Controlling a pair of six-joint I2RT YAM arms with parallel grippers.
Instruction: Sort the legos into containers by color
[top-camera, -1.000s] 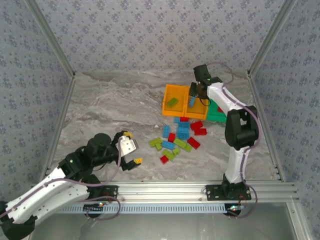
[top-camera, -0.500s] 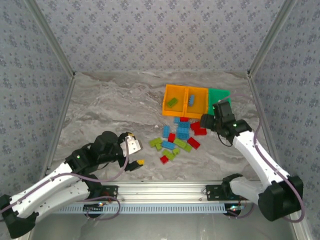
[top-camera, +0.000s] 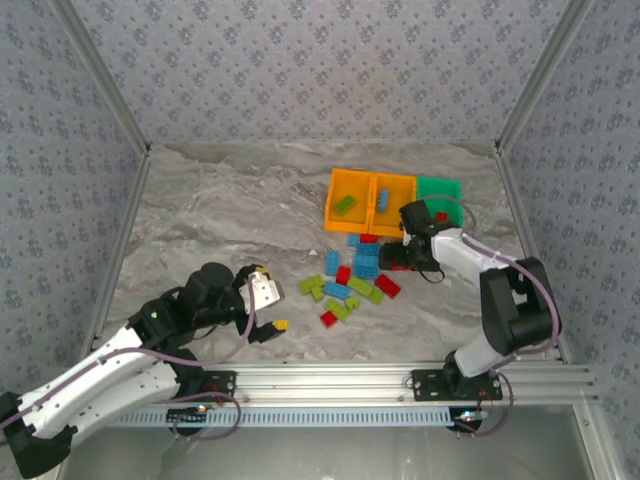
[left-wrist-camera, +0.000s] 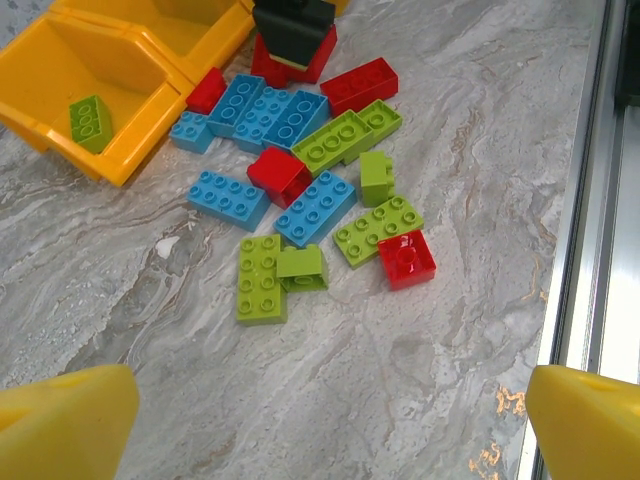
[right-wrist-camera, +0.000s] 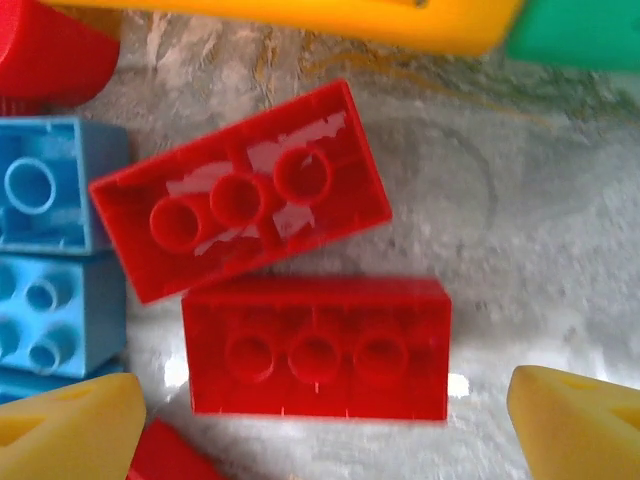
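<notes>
The right gripper (top-camera: 404, 258) is down low over the red end of the legos (top-camera: 350, 282), just in front of the bins (top-camera: 372, 178). In its wrist view the jaws are spread wide, a yellow pad on each side, and nothing is pinched. Two red bricks lie between the pads, a tilted one (right-wrist-camera: 240, 190) touching a straight one (right-wrist-camera: 315, 345) right below it. Both are hollow side up. Blue bricks (right-wrist-camera: 40, 185) sit tight against their left ends.

Looks like the step in hand is lining up a grab on a red. The green bin (top-camera: 440, 181) seems to have a bit of red in it. The left orange bin (top-camera: 332, 200) holds a green brick (top-camera: 345, 204) and the middle orange bin (top-camera: 395, 180) a blue piece (top-camera: 383, 200). So red probably goes in the green one.

The next move needs some care: come down on just one red, most likely the straight one. It lies lengthwise between the pads, so closing should catch its ends without dragging the neighbour along. Then it's a lift and a short hop to the green bin.

The left gripper (top-camera: 266, 296) hangs over bare table (top-camera: 200, 210) near the pile's left side, jaws wide apart and empty. Most of the legos lie loose on the table, so it's early days.
</notes>
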